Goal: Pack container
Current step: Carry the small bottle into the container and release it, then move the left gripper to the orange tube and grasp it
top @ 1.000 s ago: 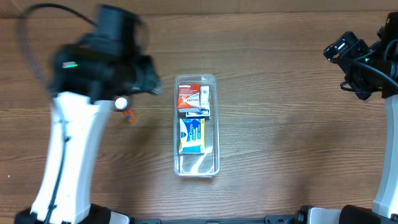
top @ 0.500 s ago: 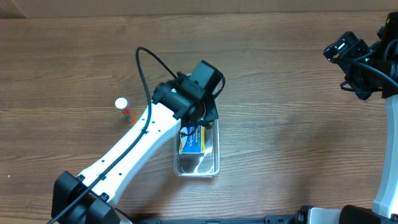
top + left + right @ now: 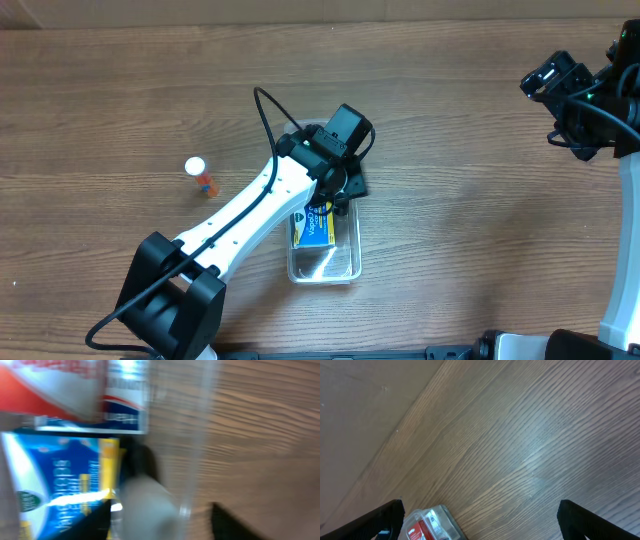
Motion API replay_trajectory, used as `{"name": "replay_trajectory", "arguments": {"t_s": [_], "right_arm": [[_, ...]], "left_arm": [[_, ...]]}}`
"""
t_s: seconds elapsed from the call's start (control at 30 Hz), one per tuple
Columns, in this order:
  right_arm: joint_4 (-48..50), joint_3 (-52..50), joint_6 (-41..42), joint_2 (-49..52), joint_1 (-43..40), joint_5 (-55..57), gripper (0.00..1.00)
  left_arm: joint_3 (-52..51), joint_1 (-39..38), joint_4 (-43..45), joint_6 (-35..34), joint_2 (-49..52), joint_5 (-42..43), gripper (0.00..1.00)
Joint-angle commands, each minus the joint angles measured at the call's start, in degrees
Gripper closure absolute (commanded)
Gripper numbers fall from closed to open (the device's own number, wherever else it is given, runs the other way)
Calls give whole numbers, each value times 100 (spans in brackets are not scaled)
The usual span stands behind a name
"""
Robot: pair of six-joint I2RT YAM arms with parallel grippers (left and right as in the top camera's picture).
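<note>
The left gripper (image 3: 342, 192) sat over the container (image 3: 357, 250), fingers apart astride one long wall. The right gripper (image 3: 480, 519) hung open, well apart.

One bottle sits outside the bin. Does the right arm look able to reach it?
Probably not: the bottle lies far from the right gripper, beyond the bin and left arm.

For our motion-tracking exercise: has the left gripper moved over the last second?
Yes. The left gripper moved right, from beside the white-capped bottle to over the container.
</note>
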Motion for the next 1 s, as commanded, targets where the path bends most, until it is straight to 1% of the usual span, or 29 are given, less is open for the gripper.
{"name": "replay_trajectory", "arguments": {"t_s": [0.0,0.03,0.07,0.1,0.17,0.2,0.23,0.27,0.3,0.37,0.47,0.57,0.63,0.7,0.73,0.87,0.97], "right_arm": [[31,48,2,-22,-13,-11,0],[28,48,2,-22,-13,-11,0],[31,48,2,-22,-13,-11,0],[31,48,2,-22,-13,-11,0],[28,48,2,-22,-13,-11,0],[31,48,2,-22,-13,-11,0],[31,48,2,-22,-13,-11,0],[31,48,2,-22,-13,-11,0],[31,48,2,-22,-13,-11,0],[31,48,2,-22,-13,-11,0],[31,48,2,-22,-13,-11,0],[31,48,2,-22,-13,-11,0],[28,48,2,-22,-13,-11,0],[31,48,2,-22,-13,-11,0],[31,48,2,-22,-13,-11,0],[31,48,2,-22,-13,-11,0],[31,48,2,-22,-13,-11,0]], "left_arm": [[761,297,-205,680,-92,931,20],[1010,380,-407,802,-120,931,20],[1427,516,-774,1119,-177,918,22],[1720,614,-1058,1294,-221,855,23],[2345,841,-1801,1626,-313,417,21],[2647,992,-2236,1781,-367,39,16],[2868,1150,-2636,1838,-415,-350,7],[3010,1338,-3008,1847,-461,-708,1],[3060,1517,-3268,1902,-503,-949,0],[3051,2048,-3829,2175,-549,-1158,0],[2859,2638,-4236,2555,-535,-1185,0],[2393,3224,-4282,2916,-531,-1178,0],[2009,3539,-4107,3095,-525,-1167,0],[1624,3711,-3768,3346,-525,-1027,0],[1287,3779,-3456,3451,-514,-999,0],[310,3818,-2498,3504,-514,-999,0],[-144,3821,-1799,3650,-514,-997,0]]}}
